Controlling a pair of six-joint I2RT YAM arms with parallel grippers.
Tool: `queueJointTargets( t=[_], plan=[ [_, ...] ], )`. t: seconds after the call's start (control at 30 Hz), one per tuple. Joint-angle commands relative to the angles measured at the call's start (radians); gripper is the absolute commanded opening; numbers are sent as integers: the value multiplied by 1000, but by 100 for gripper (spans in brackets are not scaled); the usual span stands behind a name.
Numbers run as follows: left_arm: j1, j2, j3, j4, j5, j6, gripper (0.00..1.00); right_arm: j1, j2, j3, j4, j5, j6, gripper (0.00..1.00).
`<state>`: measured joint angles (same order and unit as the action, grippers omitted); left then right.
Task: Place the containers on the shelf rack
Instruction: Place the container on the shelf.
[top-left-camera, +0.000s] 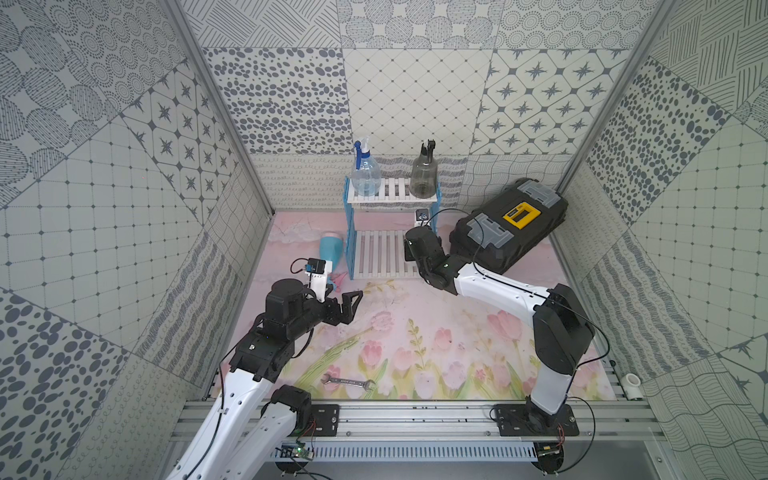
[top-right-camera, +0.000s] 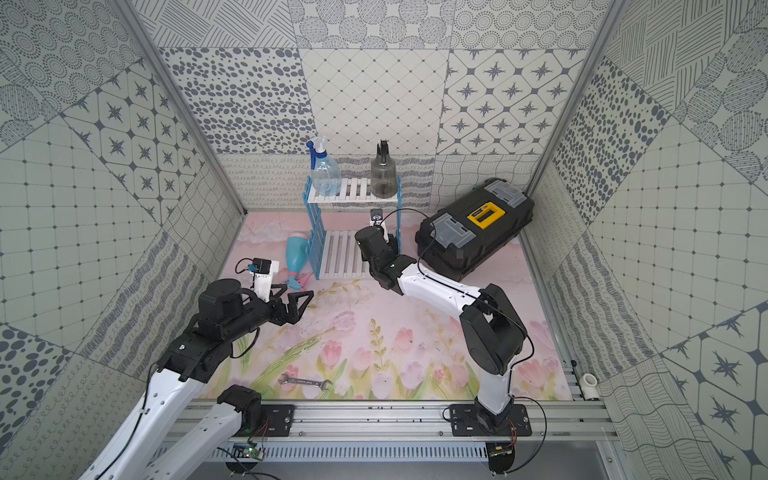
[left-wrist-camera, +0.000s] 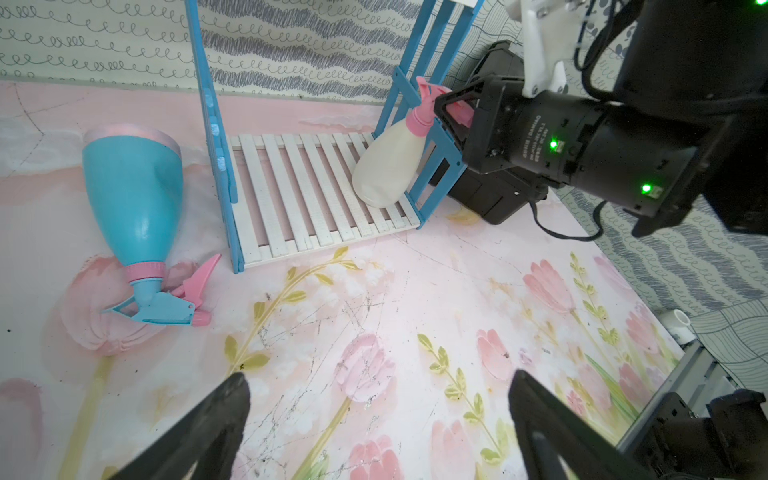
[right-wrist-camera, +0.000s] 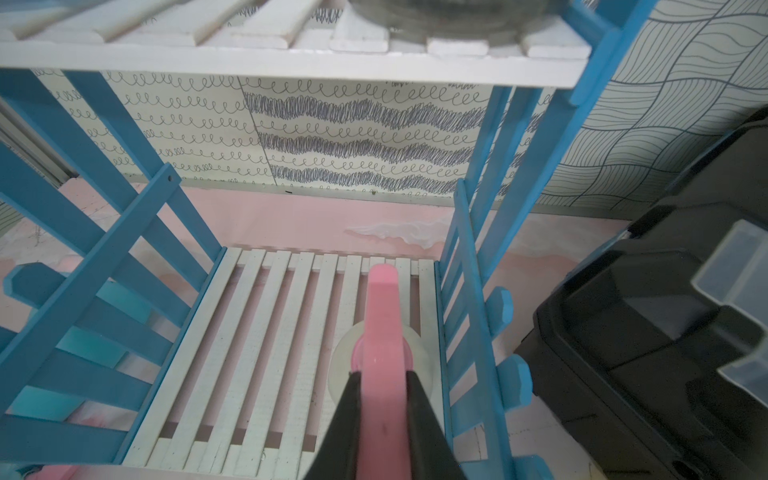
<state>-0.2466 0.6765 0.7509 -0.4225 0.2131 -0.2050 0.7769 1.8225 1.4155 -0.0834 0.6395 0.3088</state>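
Nearest the rail, a wrench (top-left-camera: 348, 382) lies on the flowered mat (top-left-camera: 415, 332) and has no part in the job. A little farther in on the left, the left gripper (top-left-camera: 350, 306) hangs above the mat with its jaws spread wide and nothing between them. Beyond it lies the light-blue bottle (top-left-camera: 331, 249), on its side on the mat just outside the left panel of the shelf rack (top-left-camera: 390, 195), with its pink trigger pointing toward the near side. On the right at about the same depth, the right gripper (right-wrist-camera: 383, 386) is clamped on the pink trigger head of the white bottle (left-wrist-camera: 388, 166). The left wrist view shows that bottle tilted, with its base at the right end of the lower shelf, close against the right panel. Whether it bears fully on the slats cannot be told. Farther back, the clear bottle (top-left-camera: 365, 172) and the smoky grey bottle (top-left-camera: 423, 176) stand upright on the top shelf, at its left and right ends. The black toolbox (top-left-camera: 509, 226) sits right of the rack. By my reading two containers are shelved and a third is being set down. It needs righting and releasing, and then the light-blue one is left, probably for the free left arm.
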Motion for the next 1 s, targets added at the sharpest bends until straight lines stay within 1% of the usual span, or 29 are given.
queueJointTargets(
  t=[0.0, 0.23, 0.3, 0.37, 0.47, 0.6, 0.87, 0.9, 0.97],
  plan=[
    [24, -13, -11, 66, 96, 18, 99, -7, 10, 15, 3, 5, 24, 0],
    [23, -10, -10, 66, 105, 19, 99, -15, 36, 15, -26, -4, 29, 0],
    [25, -12, -12, 67, 107, 19, 99, -19, 43, 15, -31, -13, 38, 2],
    [24, -8, -11, 67, 109, 21, 99, -20, 49, 16, -32, -23, 40, 7],
    [24, -7, -11, 67, 109, 20, 99, -23, 56, 23, -32, -38, 30, 20],
    [25, -10, -12, 66, 109, 19, 99, -22, 61, 35, -32, -44, 12, 25],
    [25, -12, -13, 67, 111, 16, 99, -26, 85, 65, -32, -56, -3, 26],
    [26, -10, -13, 67, 111, 16, 99, -26, 84, 64, -32, -57, -3, 27],
    [24, -12, -14, 67, 112, 16, 99, -25, 78, 58, -32, -58, -1, 33]
  ],
)
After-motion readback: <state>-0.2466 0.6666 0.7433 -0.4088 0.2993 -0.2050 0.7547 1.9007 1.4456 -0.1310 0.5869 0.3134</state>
